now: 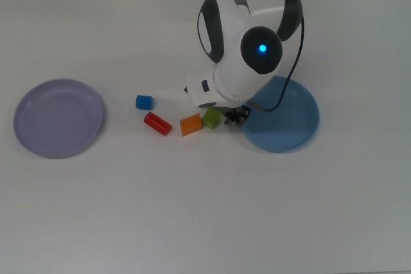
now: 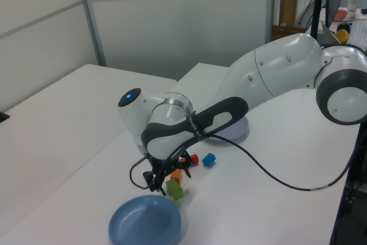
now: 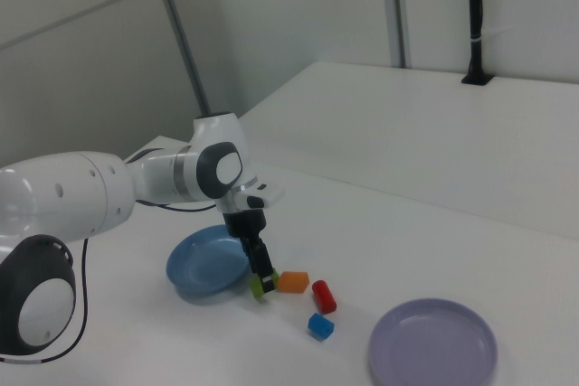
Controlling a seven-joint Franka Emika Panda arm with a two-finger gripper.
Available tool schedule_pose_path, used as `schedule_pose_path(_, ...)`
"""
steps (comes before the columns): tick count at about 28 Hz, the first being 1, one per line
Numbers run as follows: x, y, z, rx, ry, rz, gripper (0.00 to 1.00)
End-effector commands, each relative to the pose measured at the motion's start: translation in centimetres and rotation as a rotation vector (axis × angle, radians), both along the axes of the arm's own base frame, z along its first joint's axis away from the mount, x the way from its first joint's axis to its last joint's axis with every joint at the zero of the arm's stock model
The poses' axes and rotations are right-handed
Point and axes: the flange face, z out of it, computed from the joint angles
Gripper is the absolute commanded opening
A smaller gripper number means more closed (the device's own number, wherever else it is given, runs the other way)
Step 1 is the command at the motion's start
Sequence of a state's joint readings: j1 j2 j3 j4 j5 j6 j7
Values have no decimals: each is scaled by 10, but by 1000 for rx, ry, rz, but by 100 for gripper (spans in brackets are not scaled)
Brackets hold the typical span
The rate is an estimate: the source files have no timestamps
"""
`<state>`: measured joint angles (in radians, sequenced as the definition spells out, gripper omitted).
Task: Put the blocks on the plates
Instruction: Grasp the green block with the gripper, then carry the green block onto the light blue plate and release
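A white table (image 1: 192,222) filled the top view. In the left view grey wall panels (image 2: 172,21) stood behind it, with a desk of small items (image 2: 350,12) at the far right. In the right view a black post (image 3: 476,15) rose from the far edge of a second white table (image 3: 434,133).

The top view looks straight down; left and right views face the table (image 1: 192,210) obliquely from opposite sides.

Lab (white table (image 1: 192,210), partition walls (image 2: 172,21))
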<state>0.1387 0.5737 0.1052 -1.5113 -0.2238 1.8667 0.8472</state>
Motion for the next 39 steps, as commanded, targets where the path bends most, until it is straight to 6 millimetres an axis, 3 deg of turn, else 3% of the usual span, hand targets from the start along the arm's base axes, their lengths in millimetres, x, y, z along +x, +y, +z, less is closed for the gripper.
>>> schedule_pose_path(1, 0, -1, -2, -16, -22, 1, 62)
schedule_pose_path(3, 0, -1, -1, -14, -26, 4, 40)
schedule_pose_path(6, 0, -1, -1, -15, -26, 7, 25)
schedule_pose_path(13, -2, 3, -5, -33, -21, 23, 22)
schedule_pose_path(16, -2, 3, -9, -45, -20, 30, 0)
schedule_pose_path(24, 0, 1, -1, -43, -32, 29, 0)
schedule_pose_path(30, 6, -2, 44, -17, -97, 33, 0)
schedule_pose_path(31, 6, 0, 60, -11, -122, 34, 0)
schedule_pose_path(33, 6, 3, 70, -8, -137, 36, 0)
schedule_pose_path(36, 6, 9, 78, -4, -151, 47, 0)
schedule_pose_path(39, -1, 39, 75, 7, -148, 99, 0)
